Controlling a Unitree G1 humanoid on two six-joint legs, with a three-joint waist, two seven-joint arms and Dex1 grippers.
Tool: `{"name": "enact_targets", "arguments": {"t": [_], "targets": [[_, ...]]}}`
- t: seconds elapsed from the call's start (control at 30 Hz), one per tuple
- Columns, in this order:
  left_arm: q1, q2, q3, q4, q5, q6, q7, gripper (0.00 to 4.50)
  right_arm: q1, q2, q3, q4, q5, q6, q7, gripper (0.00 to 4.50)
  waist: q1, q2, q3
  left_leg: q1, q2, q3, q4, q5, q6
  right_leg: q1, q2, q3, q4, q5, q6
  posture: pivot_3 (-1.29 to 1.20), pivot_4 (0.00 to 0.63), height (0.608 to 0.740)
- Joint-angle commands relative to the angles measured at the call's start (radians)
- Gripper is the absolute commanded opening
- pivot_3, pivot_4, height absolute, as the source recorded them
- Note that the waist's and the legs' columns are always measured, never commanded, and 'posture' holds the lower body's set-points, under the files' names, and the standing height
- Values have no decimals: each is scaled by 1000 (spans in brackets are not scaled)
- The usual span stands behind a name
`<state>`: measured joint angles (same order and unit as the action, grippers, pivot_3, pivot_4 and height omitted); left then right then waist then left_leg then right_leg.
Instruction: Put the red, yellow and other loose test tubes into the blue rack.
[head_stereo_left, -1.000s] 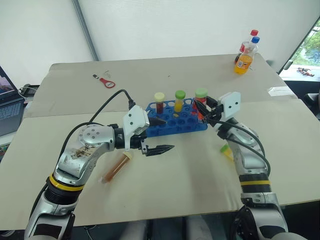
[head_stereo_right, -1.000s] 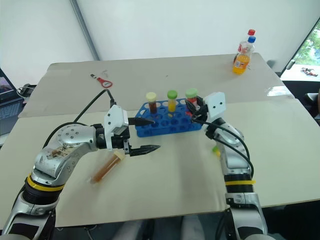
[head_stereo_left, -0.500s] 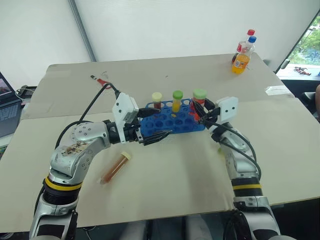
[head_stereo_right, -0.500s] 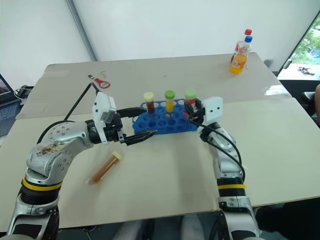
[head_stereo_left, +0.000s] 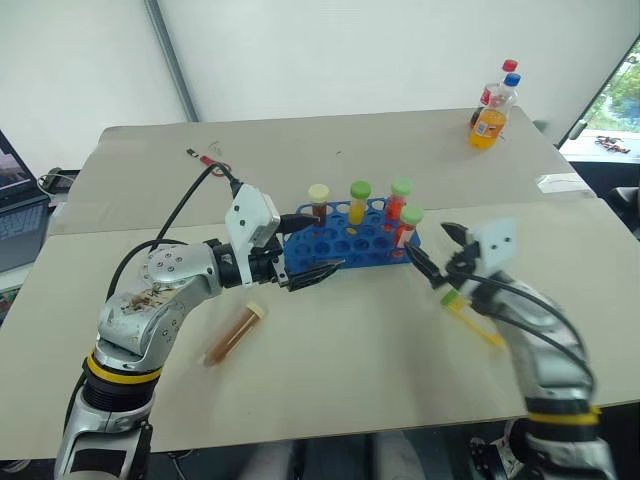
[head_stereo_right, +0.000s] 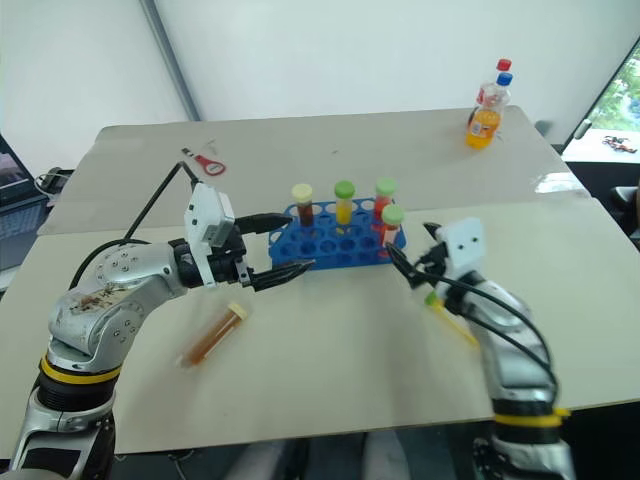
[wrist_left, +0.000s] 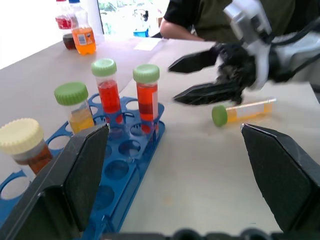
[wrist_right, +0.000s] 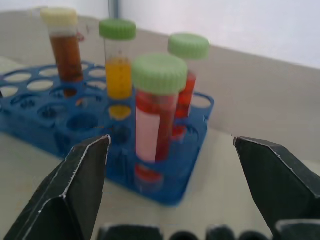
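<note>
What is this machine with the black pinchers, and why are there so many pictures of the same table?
It is a robot with two arms, and each arm ends in a two-fingered gripper. Two pictures come from cameras in its head, looking down at the table. The other two come from small cameras on its wrists, so its black fingers rise up from the bottom.

On the table stands a blue rack holding four capped tubes. Two more tubes lie loose: a brown tube and a yellow tube with a green cap. Far off stand some drink bottles.

The left gripper and the right gripper are both open and hold nothing.
</note>
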<state>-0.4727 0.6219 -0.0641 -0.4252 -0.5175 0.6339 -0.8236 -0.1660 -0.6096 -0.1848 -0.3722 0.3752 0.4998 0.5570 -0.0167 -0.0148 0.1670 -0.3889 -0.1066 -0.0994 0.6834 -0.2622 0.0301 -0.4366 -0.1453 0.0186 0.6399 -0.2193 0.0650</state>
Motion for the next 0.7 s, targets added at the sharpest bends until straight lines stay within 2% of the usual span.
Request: {"name": "enact_targets", "arguments": {"t": [0.03, 0.17, 0.33, 0.53, 0.7], "targets": [[34, 55, -45, -52, 45, -85, -84, 4500, 67, -180, -64, -198, 97, 252, 70, 4430, 2, 0, 0, 1, 0, 1, -1, -2, 3, 0, 0, 1, 0, 0, 0, 0, 150, 740], [65, 83, -85, -68, 73, -148, -138, 4500, 89, -400, -18, -214, 74, 428, 116, 4430, 7, -1, 0, 1, 1, 1, 0, -3, 5, 3, 0, 0, -3, 0, 0, 0, 150, 740], [116, 71, -117, -67, 119, -216, -143, 4500, -26, -452, 131, -60, 10, 450, 140, 4430, 5, -2, 1, 9, 2, 1, 0, -3, 7, 15, 0, -2, -11, 1, -1, 0, 150, 740], [169, 56, -133, -59, 163, -275, -139, 4500, -201, -470, 330, 144, -53, 484, 242, 4430, 8, -2, 1, 6, 1, 1, 0, -4, 8, 12, 0, -3, -11, 1, -1, 0, 150, 740], [196, 37, -140, -64, 189, -295, -120, 4500, -307, -505, 467, 264, -140, 431, 360, 4430, 13, -1, 1, 6, 1, 1, 0, -4, 8, 12, -1, -4, -13, 1, -1, 0, 150, 740]]}}
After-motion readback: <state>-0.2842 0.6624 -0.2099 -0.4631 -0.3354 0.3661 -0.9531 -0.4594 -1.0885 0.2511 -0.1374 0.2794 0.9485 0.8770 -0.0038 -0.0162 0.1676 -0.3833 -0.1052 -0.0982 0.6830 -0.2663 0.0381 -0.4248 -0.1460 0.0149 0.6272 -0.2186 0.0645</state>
